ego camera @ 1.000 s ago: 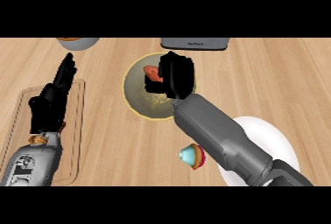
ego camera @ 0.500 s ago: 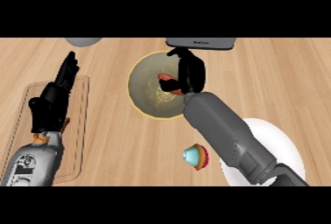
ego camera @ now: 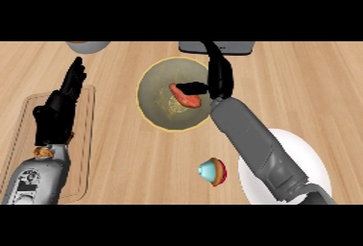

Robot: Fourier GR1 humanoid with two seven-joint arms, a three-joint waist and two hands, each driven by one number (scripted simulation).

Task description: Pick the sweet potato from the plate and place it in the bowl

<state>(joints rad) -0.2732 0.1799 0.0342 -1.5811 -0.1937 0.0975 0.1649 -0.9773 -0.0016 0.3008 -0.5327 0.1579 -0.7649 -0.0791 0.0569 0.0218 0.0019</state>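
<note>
An orange sweet potato (ego camera: 187, 99) lies inside the yellow-rimmed bowl (ego camera: 152, 81) at the middle of the counter. My right hand (ego camera: 221, 77) stands over the bowl's right rim with its fingers straight and pointing away from me. Its thumb sticks out to the left, just above the potato's top end, and I cannot tell whether the two touch. The white plate (ego camera: 305, 156) sits at the lower right, partly hidden by my right forearm. Over the tray at the left, my left hand (ego camera: 62, 103) rests open with its fingers up.
A wooden tray (ego camera: 86, 144) lies along the left side under my left arm. A small teal and red item (ego camera: 212, 171) sits on the counter just left of the plate. A grey object (ego camera: 237, 47) and a grey plant pot show at the far edge.
My right hand has shifted right across the bowl and its fingers have straightened. The sweet potato, earlier wrapped in the hand, now shows in the bowl. The left hand is still.
</note>
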